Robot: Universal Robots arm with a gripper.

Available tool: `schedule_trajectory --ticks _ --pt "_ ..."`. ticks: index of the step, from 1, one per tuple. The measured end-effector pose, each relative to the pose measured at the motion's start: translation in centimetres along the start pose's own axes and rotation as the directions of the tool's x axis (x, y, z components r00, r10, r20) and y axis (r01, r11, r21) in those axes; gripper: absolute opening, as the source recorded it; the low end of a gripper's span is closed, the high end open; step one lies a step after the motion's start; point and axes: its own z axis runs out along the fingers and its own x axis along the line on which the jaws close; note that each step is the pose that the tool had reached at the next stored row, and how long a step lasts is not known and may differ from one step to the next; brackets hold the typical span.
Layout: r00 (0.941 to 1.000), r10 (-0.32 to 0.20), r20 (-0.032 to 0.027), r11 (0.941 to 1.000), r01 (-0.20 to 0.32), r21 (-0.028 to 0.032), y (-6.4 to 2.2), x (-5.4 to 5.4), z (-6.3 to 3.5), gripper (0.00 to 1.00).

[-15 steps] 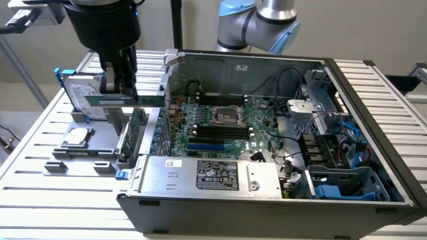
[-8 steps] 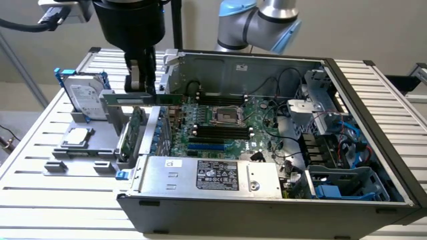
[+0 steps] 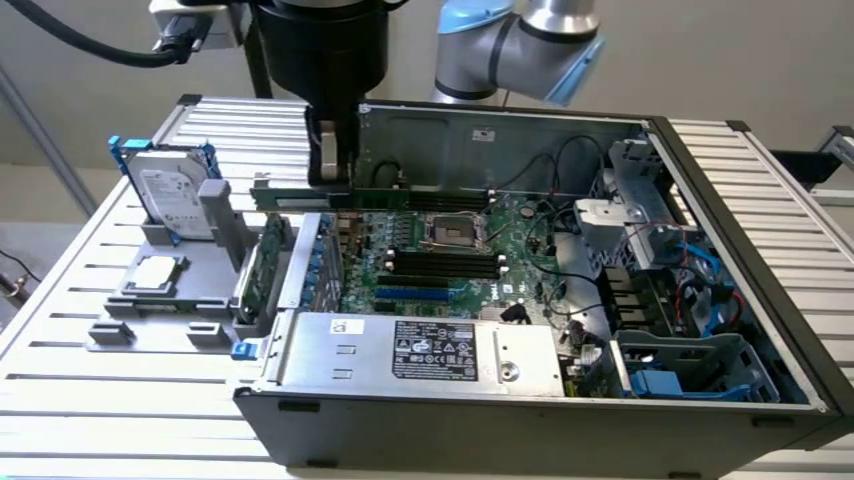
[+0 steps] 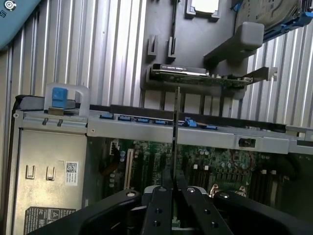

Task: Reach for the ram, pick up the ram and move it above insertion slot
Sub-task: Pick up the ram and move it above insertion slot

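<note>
The ram (image 3: 400,197) is a long, narrow green stick held level in the air across the left rim of the open computer case, partly outside it. My gripper (image 3: 330,180) comes down from above and is shut on it near the end toward the exterior view's left. In the wrist view the ram (image 4: 176,127) appears edge-on as a thin line running out from my gripper (image 4: 175,196), with a finger (image 4: 159,208) pressed on each side. The black memory slots (image 3: 441,262) lie lower on the board, nearer the camera than the ram.
A wider green expansion card (image 3: 274,260) stands in a grey holder (image 3: 160,305) beside the case, with a silver hard drive (image 3: 174,190) and a small chip (image 3: 154,272). The power supply (image 3: 414,350) fills the case's near side; cables and a drive cage (image 3: 667,300) crowd the right.
</note>
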Motion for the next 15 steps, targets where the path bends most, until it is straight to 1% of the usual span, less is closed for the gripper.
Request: schedule_trajectory --ticks 9,13,15 --pt "1.0000 0.000 0.0001 1.0000 0.000 -0.0005 -4.10 0.3 -0.10 0.14" --pt "1.0000 0.000 0.0000 1.0000 0.000 -0.0009 -5.88 0.3 -0.12 0.14" --pt "1.0000 0.000 -0.0009 1.0000 0.000 -0.0013 -6.65 0.2 -0.11 0.14"
